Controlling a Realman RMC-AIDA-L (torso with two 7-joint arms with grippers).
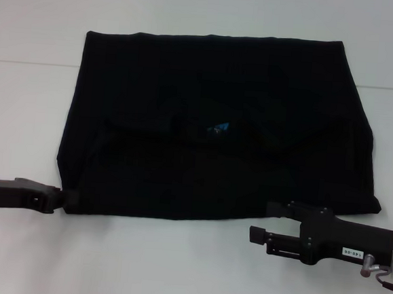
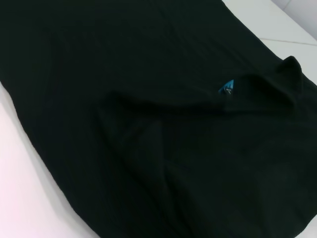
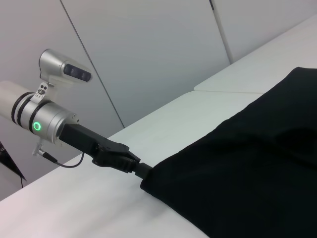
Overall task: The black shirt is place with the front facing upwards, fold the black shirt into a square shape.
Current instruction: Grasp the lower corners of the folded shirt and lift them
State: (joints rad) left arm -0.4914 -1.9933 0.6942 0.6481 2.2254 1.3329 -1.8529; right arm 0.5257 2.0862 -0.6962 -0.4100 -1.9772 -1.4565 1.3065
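The black shirt [image 1: 219,121] lies flat on the white table as a wide, roughly rectangular fold, its small blue neck label [image 1: 218,127] showing near the middle. The left wrist view is filled with the shirt's cloth [image 2: 148,148] and the label [image 2: 227,89]. My left gripper [image 1: 61,201] is at the shirt's near left corner, shut on the cloth; the right wrist view shows this left gripper [image 3: 141,170] pinching that corner low on the table. My right gripper [image 1: 259,220] sits open at the shirt's near edge toward the right, with nothing between its fingers.
The white table [image 1: 173,268] has bare surface along the near side and around the shirt. A seam [image 1: 26,62] crosses the table behind the shirt's left side. A grey wall [image 3: 148,59] stands beyond the table's left edge.
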